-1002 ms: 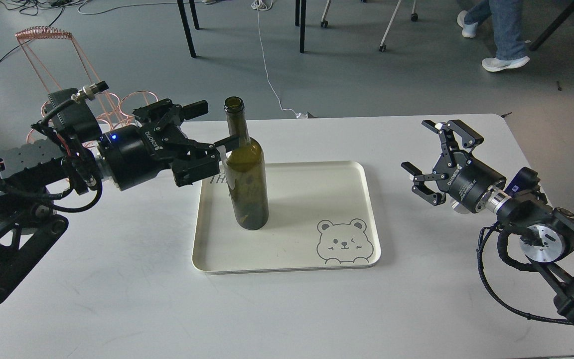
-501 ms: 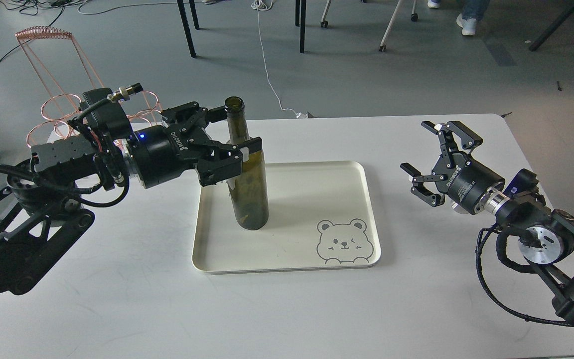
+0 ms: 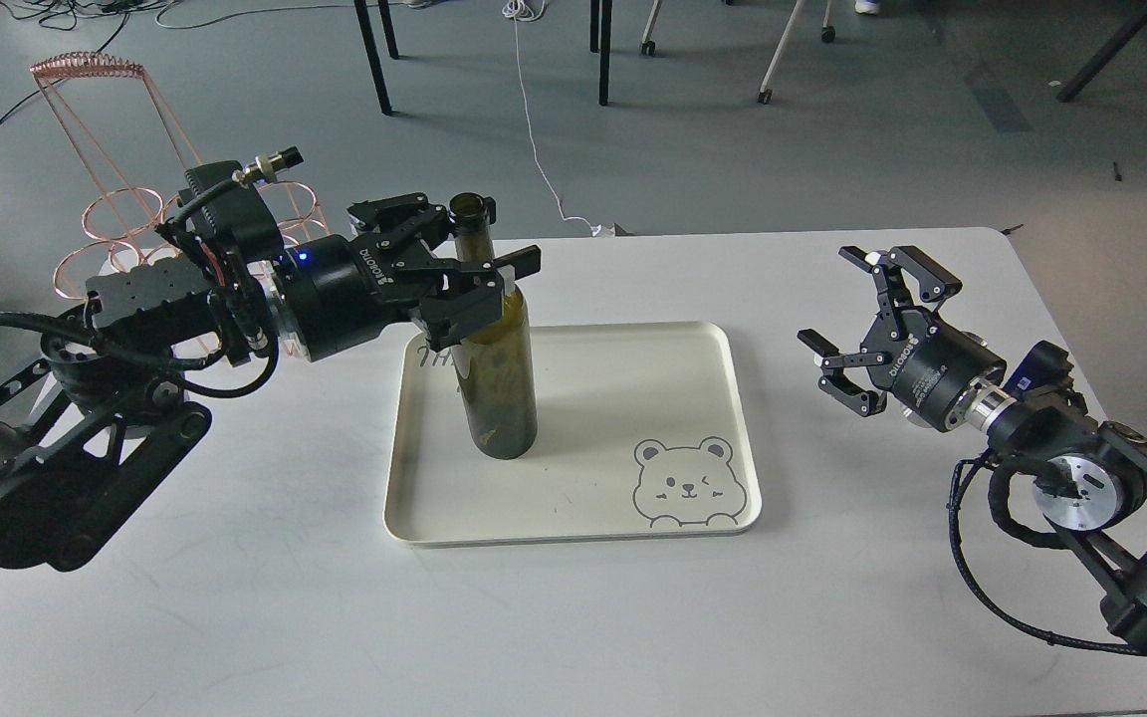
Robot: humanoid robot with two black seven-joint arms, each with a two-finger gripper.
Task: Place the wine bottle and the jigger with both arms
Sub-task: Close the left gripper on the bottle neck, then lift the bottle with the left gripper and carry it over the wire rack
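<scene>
Lab: floor cables [image 3: 534, 129], rolling chair legs [image 3: 783, 50], white table [image 3: 832, 597].

A grey floor [image 3: 832, 149] stretches behind the white worktop [image 3: 235, 617]. Dark table legs [image 3: 374, 55] and wheeled chair legs [image 3: 783, 50] stand there, with a white cable [image 3: 534, 129] trailing across.

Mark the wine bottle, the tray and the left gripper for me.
wine bottle [image 3: 502, 398]: head view, on the lower body.
tray [image 3: 623, 393]: head view, on its bare floor.
left gripper [image 3: 496, 247]: head view, midway between the fingertips, at the bottle's neck.
</scene>
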